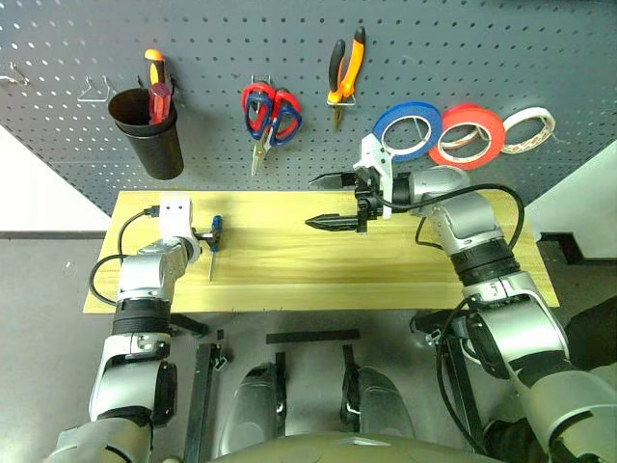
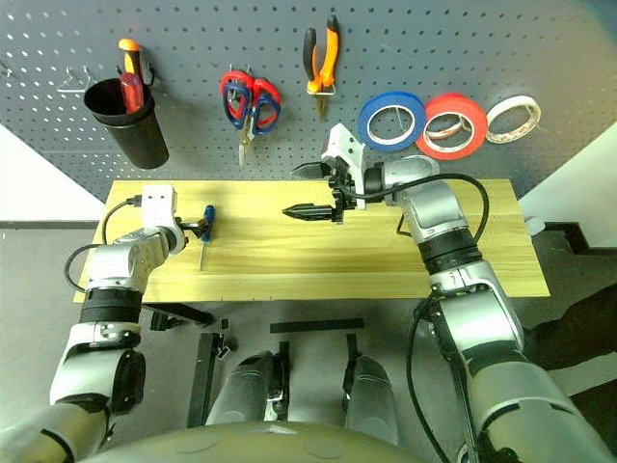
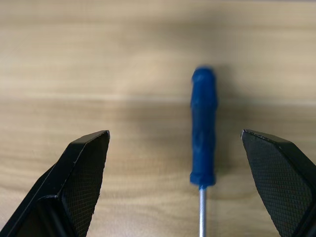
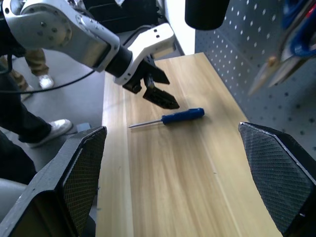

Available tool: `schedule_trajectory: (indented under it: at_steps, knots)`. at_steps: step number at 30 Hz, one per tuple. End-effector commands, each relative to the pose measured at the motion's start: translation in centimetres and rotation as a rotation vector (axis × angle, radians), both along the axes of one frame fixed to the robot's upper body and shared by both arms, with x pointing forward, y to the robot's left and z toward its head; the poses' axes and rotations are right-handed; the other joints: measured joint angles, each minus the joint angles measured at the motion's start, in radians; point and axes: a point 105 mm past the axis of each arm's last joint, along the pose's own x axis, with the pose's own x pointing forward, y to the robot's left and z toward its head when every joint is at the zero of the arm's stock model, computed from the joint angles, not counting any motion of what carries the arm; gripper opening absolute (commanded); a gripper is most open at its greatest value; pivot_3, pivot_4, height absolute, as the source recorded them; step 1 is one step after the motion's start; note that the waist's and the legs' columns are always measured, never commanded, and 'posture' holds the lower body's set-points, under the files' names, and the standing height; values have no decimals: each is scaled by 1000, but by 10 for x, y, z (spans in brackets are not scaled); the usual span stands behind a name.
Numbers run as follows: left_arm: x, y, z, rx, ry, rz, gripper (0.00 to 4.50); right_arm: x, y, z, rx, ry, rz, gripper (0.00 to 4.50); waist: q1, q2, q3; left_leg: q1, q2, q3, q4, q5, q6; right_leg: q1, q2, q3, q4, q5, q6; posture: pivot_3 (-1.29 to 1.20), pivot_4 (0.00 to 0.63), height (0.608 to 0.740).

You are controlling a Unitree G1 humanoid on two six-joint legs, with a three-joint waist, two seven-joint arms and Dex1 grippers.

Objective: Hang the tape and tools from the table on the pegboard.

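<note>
The blue-handled screwdriver point(image 1: 213, 243) lies on the left part of the table point(image 1: 386, 275), its shaft toward the front edge. My left gripper point(image 3: 174, 133) is open just above the wood, its fingers on either side of the handle point(image 3: 203, 128) without touching it. My right gripper point(image 1: 310, 202) is open and empty, pointing left above the table's middle. On the pegboard point(image 1: 482, 48) hang the blue tape point(image 1: 407, 130), the orange-and-black pliers point(image 1: 345, 69) and blue-handled scissors point(image 1: 286, 123) overlapping a red-handled pair.
A black cup point(image 1: 149, 130) on the pegboard holds red and orange screwdrivers. A red tape roll point(image 1: 468, 135) and a white roll point(image 1: 528, 128) hang right of the blue one. Bare hooks point(image 1: 96, 92) sit at the upper left. A person's legs point(image 4: 19, 113) stand beyond the table's left end.
</note>
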Motion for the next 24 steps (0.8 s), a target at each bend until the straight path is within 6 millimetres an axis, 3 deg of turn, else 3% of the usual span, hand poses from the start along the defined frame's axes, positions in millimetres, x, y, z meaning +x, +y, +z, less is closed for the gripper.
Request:
schedule_trajectory:
  at_steps: [1, 6, 7, 11, 19, 20, 24]
  knots:
    - [8, 1, 4, -2, -9, 18, 4479, 6, 5, 16, 20, -55, -11, 4500, 0, 0, 9, 0, 0, 0, 0, 0, 0, 0, 0, 0, 0, 0, 0, 132, 351, 732]
    - [11, 1, -6, -20, 23, 15, 4479, 9, 7, 13, 20, -30, -19, 4500, -2, 0, 27, -1, 0, 0, -1, 0, 0, -2, 0, 0, 0, 0, 0, 134, 360, 732]
    - [12, 2, -7, -25, 23, 19, 4306, 10, 7, 12, 15, -29, -20, 4500, -2, 0, 29, -1, 0, 0, -2, 0, 0, -3, 0, 0, 0, 0, 0, 133, 359, 732]
    - [14, 2, -9, -68, 11, 29, 3358, 15, 6, 7, -12, -42, -43, 4500, -2, 1, 32, -1, 0, 1, -2, 0, 0, -3, 0, 0, 0, 0, 0, 139, 355, 732]
    - [12, 1, -11, -78, 4, 22, 698, 19, 4, 4, -32, -65, -59, 4500, -1, 1, 33, -1, 0, 1, -2, 0, 0, -3, 0, 0, 0, 0, 0, 156, 342, 732]
    - [12, 2, -9, -81, -2, 22, 515, 19, 4, 5, -28, -64, -59, 4500, -1, 1, 33, -1, 0, 1, -2, 0, 0, -3, 0, 0, 0, 0, 0, 156, 342, 732]
    - [12, 3, -1, -86, -30, 16, 496, 21, 3, 7, -22, -65, -62, 4500, -2, 1, 33, -1, 0, 1, -2, 0, 0, -3, 0, 0, 0, 0, 0, 161, 327, 732]
